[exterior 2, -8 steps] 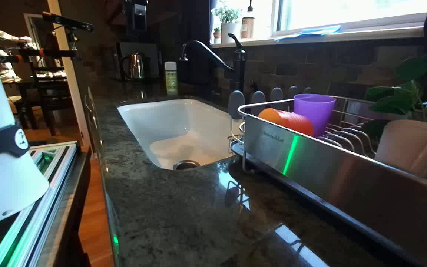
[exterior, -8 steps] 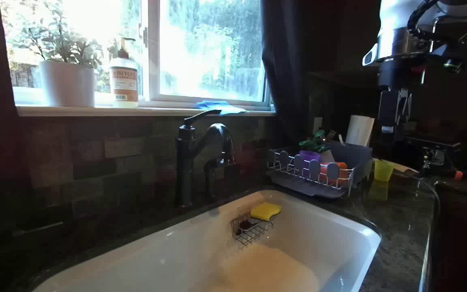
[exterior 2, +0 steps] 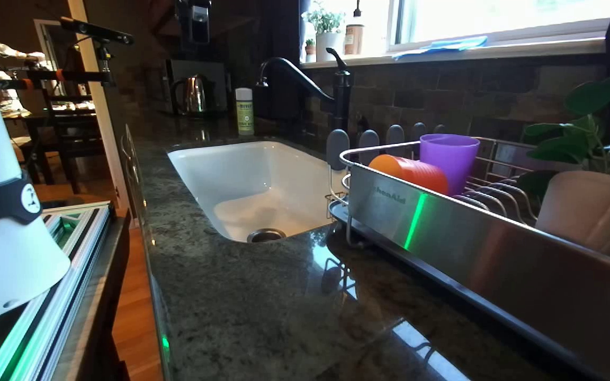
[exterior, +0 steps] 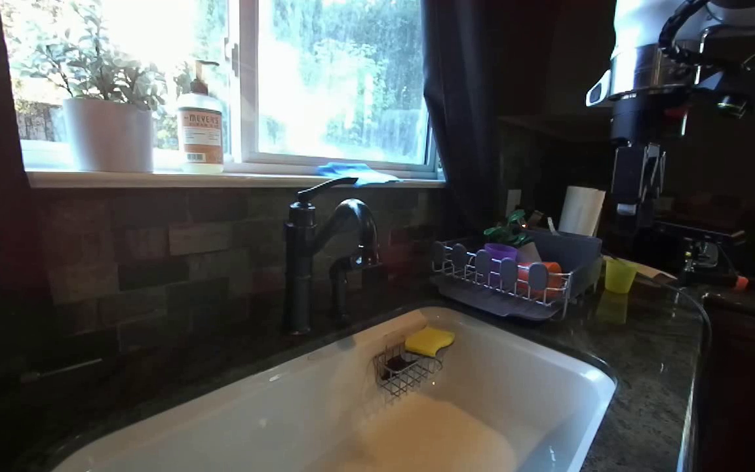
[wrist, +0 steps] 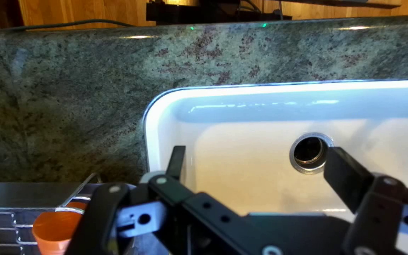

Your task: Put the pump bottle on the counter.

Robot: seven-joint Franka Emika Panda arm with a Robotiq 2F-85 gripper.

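The pump bottle [exterior: 201, 134] stands upright on the window sill, right beside the white plant pot, with a printed orange-and-cream label and a dark pump top. It shows smaller in an exterior view, where the same bottle [exterior 2: 354, 39] is backlit. Dark speckled stone forms the counter [exterior 2: 220, 301] around the white sink; in the wrist view the counter [wrist: 66, 106] fills the upper left. My gripper [wrist: 255, 152] points down over the sink, its two fingers wide apart with nothing between them. In an exterior view the gripper [exterior: 636, 211] hangs at the right, well away from the bottle.
A black faucet [exterior: 299, 269] rises between sink and sill. The dish rack [exterior 2: 474, 259] holds a purple cup [exterior 2: 449, 159], an orange cup [wrist: 57, 230] and a potted plant. A spray can [exterior 2: 244, 112] stands beyond the sink. Blue cloth [exterior: 358, 174] lies on the sill.
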